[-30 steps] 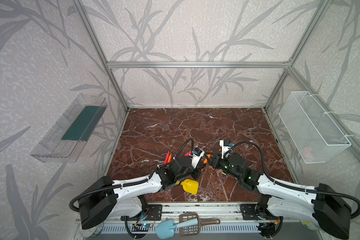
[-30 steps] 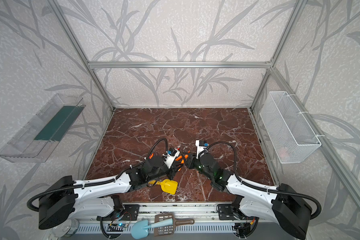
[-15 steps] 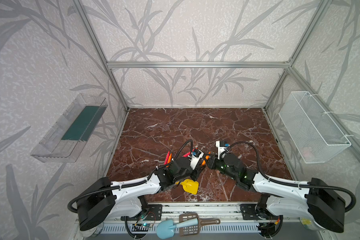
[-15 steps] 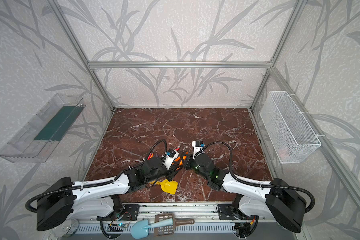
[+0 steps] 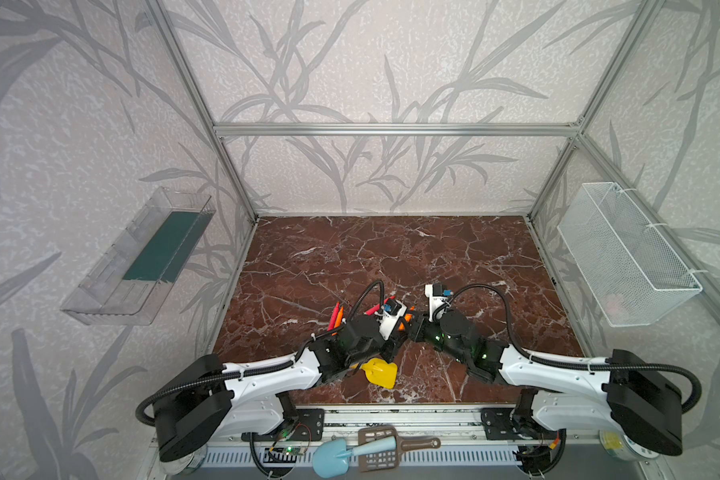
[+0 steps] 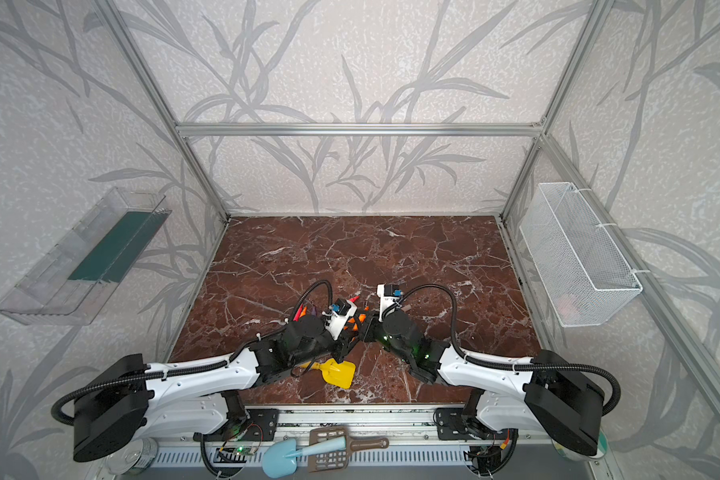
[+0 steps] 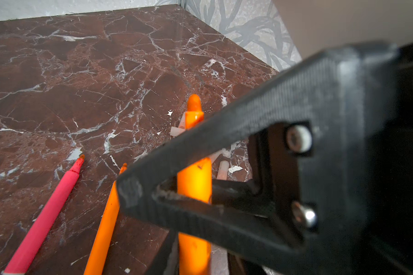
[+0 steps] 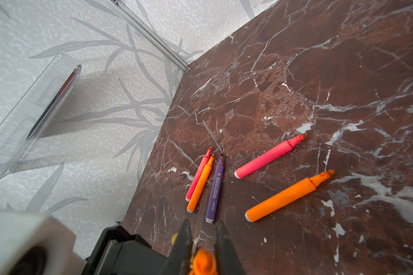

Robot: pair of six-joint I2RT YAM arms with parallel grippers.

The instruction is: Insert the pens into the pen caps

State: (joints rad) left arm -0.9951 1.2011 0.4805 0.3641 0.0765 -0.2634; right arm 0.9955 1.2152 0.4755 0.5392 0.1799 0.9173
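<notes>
Left wrist view: we've got the table (image 7: 81,71), then the right fingers (image 7: 272,107) clamped narrow on the raised orange pen (image 7: 194,176). Left fingers (image 7: 163,257) flank it, and we cannot tell their grip. Caps (image 7: 177,131) lie on the table nearby. If that hold is loose, the pen may twist or drop.

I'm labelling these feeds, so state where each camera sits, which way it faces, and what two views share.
Both top views: high over the front edge, looking down across the marble table; left arm and right arm show base to wrist.
Left wrist: on the left arm, facing the table's back right corner; a black gripper finger crosses an orange pen.
Right wrist: on the right arm, facing the left wall's clear tray; the right gripper grips the orange pen.
Shared: both wrist views show that pen.
</notes>
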